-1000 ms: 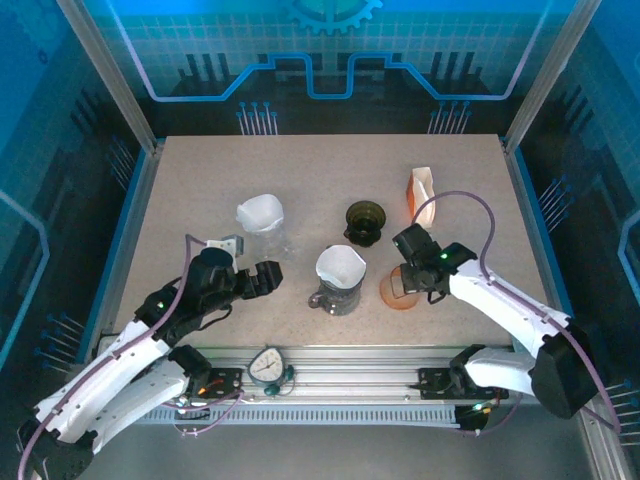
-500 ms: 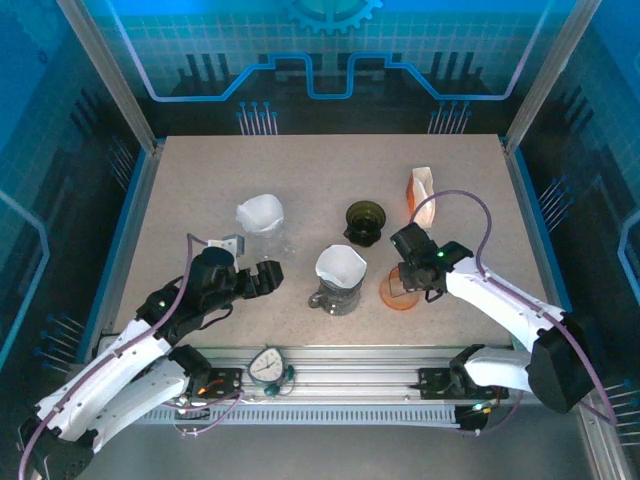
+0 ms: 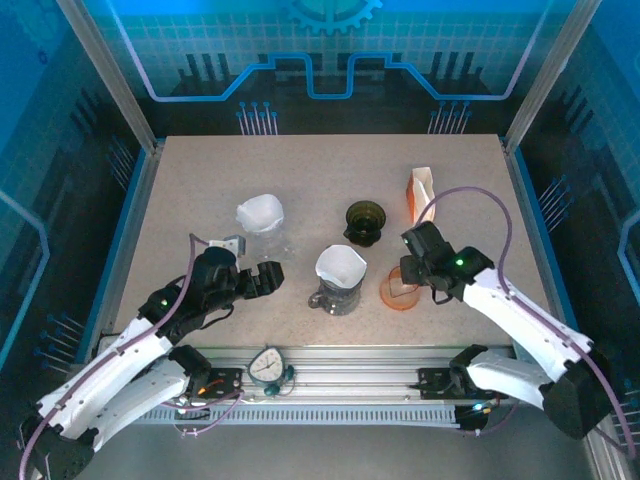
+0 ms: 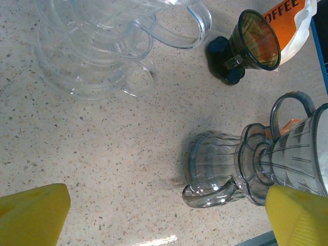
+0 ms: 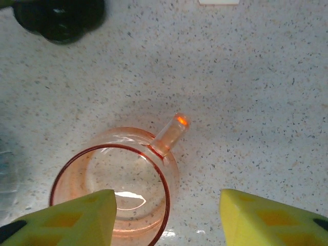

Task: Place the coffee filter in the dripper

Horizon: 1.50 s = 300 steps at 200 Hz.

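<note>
Top view, speckled beige tabletop (image 3: 200,170).

- Two white paper coffee filters. One (image 3: 340,263) sits open in the mouth of a smoky grey ribbed glass dripper (image 3: 338,292), just nearer than the tabletop's centre. The other white filter (image 3: 260,211) rests on top of a clear glass vessel (image 3: 268,238), left of centre.
- The left wrist view shows the grey dripper (image 4: 277,154) stacked on a matching handled base. The clear vessel (image 4: 97,46) is well apart from it.
- A small dark green glass dripper (image 3: 365,222) stands upright just beyond the grey one. It also shows in the left wrist view (image 4: 248,46).
- An orange-and-white coffee bag (image 3: 421,190) stands towards the right edge. Its lettering is partly readable from the left wrist (image 4: 292,20).
- A translucent orange handled cup (image 3: 400,291) sits just right of the grey dripper. In the right wrist view its inside (image 5: 115,189) is bare of paper.

Right gripper (image 3: 410,272): directly above the orange cup, yellow pads (image 5: 66,218) spread wide, grasping nothing. One pad overlaps the rim and the other hangs over bare tabletop beside the cup.

Left gripper (image 3: 266,278): well above the tabletop between the near-left corner and the grey dripper, pointed at it. Fingers (image 4: 31,215) are wide apart and hold nothing.
</note>
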{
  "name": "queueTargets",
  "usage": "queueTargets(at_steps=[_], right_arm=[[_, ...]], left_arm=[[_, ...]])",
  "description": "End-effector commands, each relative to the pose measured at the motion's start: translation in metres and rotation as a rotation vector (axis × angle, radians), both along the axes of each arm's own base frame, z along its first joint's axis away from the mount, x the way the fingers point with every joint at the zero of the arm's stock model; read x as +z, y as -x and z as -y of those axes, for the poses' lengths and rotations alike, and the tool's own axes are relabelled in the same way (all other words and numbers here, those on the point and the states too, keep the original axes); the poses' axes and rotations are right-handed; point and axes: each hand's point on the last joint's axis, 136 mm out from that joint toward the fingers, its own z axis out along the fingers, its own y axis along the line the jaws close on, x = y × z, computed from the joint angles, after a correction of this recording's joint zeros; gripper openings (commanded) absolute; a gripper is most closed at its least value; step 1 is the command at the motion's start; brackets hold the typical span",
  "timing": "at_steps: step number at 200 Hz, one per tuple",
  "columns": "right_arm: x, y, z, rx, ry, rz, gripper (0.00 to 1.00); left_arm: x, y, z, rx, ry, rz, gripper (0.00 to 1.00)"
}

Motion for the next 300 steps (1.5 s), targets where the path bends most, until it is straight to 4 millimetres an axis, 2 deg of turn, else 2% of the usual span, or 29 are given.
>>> queueTargets(at_steps=[1, 39, 43, 47, 63, 106, 131, 158, 176, 201, 219, 238, 300], right_arm=[[0.013, 0.011, -0.012, 0.063, -0.086, 0.081, 0.60], [0.023, 0.033, -0.039, 0.191, -0.237, 0.219, 0.65], [0.021, 0.036, -0.043, 0.206, -0.251, 0.228, 0.66], [0.019, 0.039, -0.047, 0.219, -0.261, 0.234, 0.71], [0.007, 0.050, -0.063, 0.272, -0.309, 0.255, 0.76], [-0.025, 0.075, -0.109, 0.405, -0.355, 0.299, 0.70], [-0.045, 0.082, -0.129, 0.453, -0.362, 0.297, 0.63], [-0.062, 0.082, -0.144, 0.458, -0.398, 0.285, 0.58], [-0.066, 0.079, -0.153, 0.470, -0.404, 0.299, 0.56], [-0.076, 0.073, -0.156, 0.457, -0.380, 0.305, 0.57], [-0.079, 0.068, -0.160, 0.446, -0.408, 0.311, 0.55], [-0.080, 0.065, -0.168, 0.454, -0.431, 0.309, 0.49], [-0.086, 0.046, -0.183, 0.449, -0.426, 0.343, 0.49]], left_arm=[[0.003, -0.004, 0.001, 0.016, 0.020, 0.005, 0.99], [0.004, -0.006, -0.002, 0.037, 0.021, 0.011, 0.99], [0.005, -0.006, -0.001, 0.037, 0.026, 0.014, 0.99], [0.005, -0.006, -0.001, 0.036, 0.027, 0.015, 0.99], [0.006, -0.007, 0.001, 0.030, 0.036, 0.015, 0.99], [0.002, -0.004, -0.001, 0.037, 0.030, -0.005, 0.99], [-0.004, -0.002, -0.002, 0.037, 0.021, -0.061, 0.99], [-0.006, -0.002, 0.005, 0.020, 0.072, -0.074, 0.99], [-0.006, -0.002, 0.006, 0.023, 0.095, -0.070, 0.99], [-0.003, -0.001, 0.004, 0.029, 0.114, -0.059, 0.98], [0.000, 0.000, 0.003, 0.029, 0.120, -0.051, 0.98], [0.003, 0.001, 0.001, 0.031, 0.121, -0.046, 0.98], [0.014, 0.007, -0.006, 0.045, 0.128, -0.021, 0.99]])
